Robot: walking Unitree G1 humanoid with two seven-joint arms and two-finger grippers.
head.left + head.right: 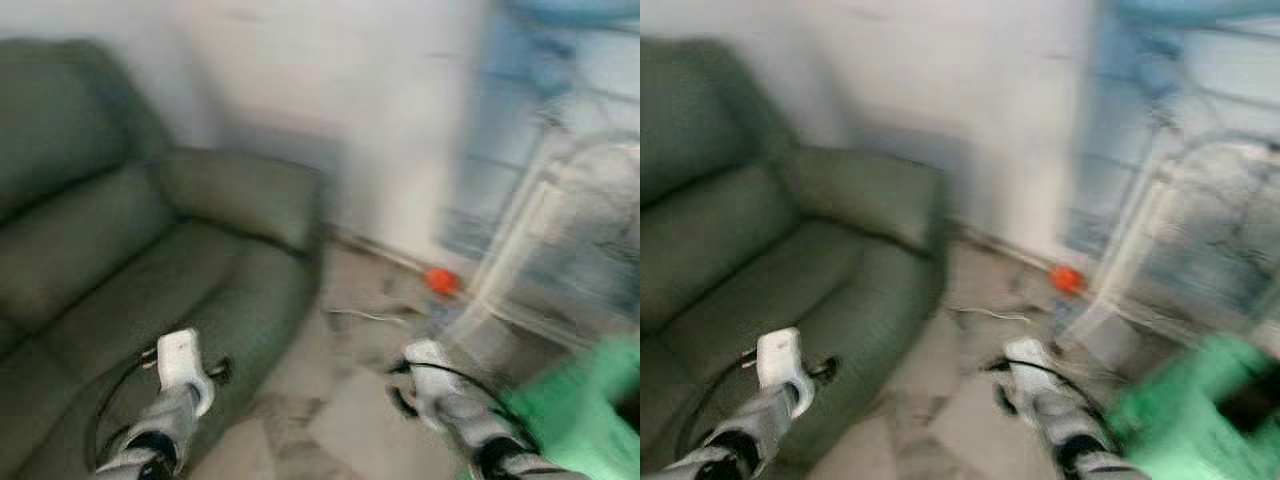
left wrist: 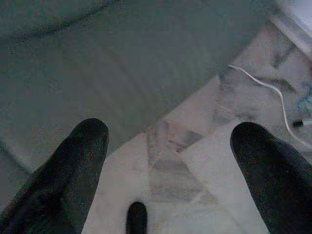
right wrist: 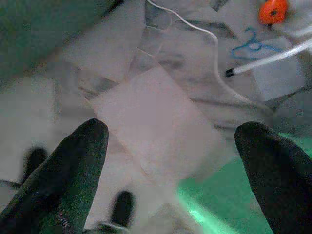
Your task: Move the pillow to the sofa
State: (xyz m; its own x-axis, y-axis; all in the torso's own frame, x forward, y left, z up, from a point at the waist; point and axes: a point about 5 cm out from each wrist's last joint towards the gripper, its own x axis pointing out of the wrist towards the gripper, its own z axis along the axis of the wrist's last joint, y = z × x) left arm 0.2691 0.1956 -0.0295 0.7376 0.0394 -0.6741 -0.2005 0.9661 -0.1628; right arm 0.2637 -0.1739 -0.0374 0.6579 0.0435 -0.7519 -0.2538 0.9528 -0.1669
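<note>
The dark green sofa (image 1: 120,270) stands at the left of the blurred head views, its armrest (image 1: 245,195) toward the wall. A bright green soft shape (image 1: 585,410), too blurred to tell whether it is the pillow, lies low at the right on the floor. My left gripper (image 2: 168,141) hangs open over the floor tiles at the sofa's front edge, holding nothing. My right gripper (image 3: 170,141) is open too, above a pale tile, with the green shape (image 3: 219,200) just beneath it. Both arms (image 1: 180,385) (image 1: 445,400) are held low.
An orange object (image 1: 441,281) lies on the marble floor by the wall. A white cable (image 3: 204,39) and a blue hanger (image 3: 253,41) lie close to it. A white frame (image 1: 560,230) stands at the right before a bluish window.
</note>
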